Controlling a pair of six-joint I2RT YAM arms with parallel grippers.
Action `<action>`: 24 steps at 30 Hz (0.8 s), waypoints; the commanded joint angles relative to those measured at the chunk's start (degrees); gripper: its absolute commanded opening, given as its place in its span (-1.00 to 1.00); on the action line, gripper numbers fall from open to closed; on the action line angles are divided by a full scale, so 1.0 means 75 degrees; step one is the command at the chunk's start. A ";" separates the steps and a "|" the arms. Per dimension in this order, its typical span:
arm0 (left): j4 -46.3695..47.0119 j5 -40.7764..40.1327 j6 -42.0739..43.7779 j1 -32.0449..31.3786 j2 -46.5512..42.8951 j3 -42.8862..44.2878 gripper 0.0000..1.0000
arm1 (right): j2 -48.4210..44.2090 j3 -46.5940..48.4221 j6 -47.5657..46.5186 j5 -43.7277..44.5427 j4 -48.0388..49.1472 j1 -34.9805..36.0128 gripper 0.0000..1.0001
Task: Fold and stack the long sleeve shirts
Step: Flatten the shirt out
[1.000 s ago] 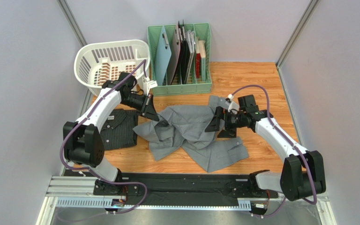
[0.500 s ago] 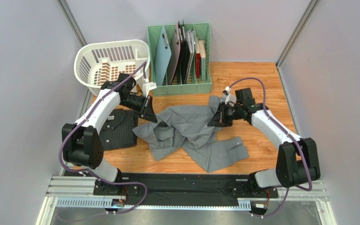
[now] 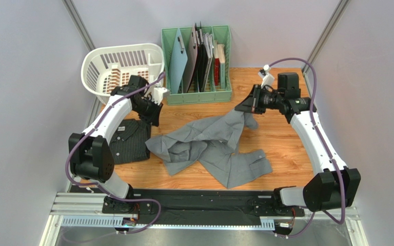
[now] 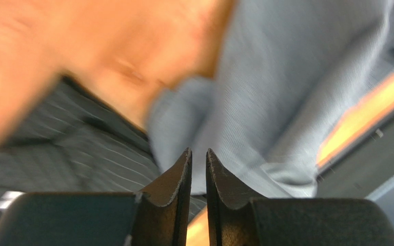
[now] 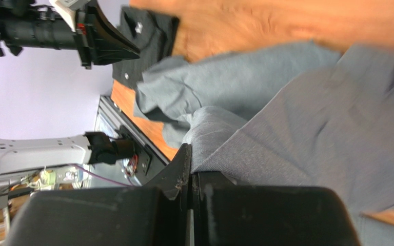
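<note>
Overhead: bright, even light; soft shadows on the desk (image 3: 286, 138).
Left wrist: grey shirt (image 4: 286, 77) and wood smeared by blur; my left claw (image 4: 198, 152) sharp.
Right wrist: far wood blurred; my right claw (image 5: 190, 171) dark.

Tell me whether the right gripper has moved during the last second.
Yes. In the overhead view the right gripper has moved farther back, toward the green file rack, dragging a pinched end of the grey shirt along.
</note>
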 commanded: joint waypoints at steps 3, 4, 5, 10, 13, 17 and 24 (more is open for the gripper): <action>0.0106 0.0289 -0.0001 0.0029 0.0870 0.2457 -0.55 | 0.0184 0.1308 0.0315 0.0043 0.0349 -0.0649 -1.00; -0.0187 0.0743 -0.0025 0.0064 0.0720 0.2543 -0.52 | 0.0207 0.1319 0.0350 0.0090 0.0536 -0.0673 -1.00; -0.0248 0.0922 -0.0060 0.0076 0.0545 0.2498 -0.46 | 0.0207 0.1308 0.0524 0.0172 0.0688 -0.0661 -1.00; -0.0295 0.1101 -0.0061 -0.0263 -0.1362 0.0602 0.04 | 0.0535 0.1225 0.1228 0.1296 0.1720 -0.0813 -1.00; -0.0016 0.0330 0.0033 -0.0906 -0.2382 -0.0477 0.98 | 0.0839 0.1354 0.1498 0.1929 0.2071 -0.1058 -1.00; 0.0395 -0.0773 -0.0025 -0.1890 -0.3147 -0.1345 0.99 | 0.1214 0.1495 0.1580 0.2411 0.2237 -0.1376 -1.00; 0.1753 -0.4064 -0.0517 -0.4616 -0.4448 -0.3123 0.99 | 0.1426 0.1390 0.1722 0.2528 0.2377 -0.1376 -1.00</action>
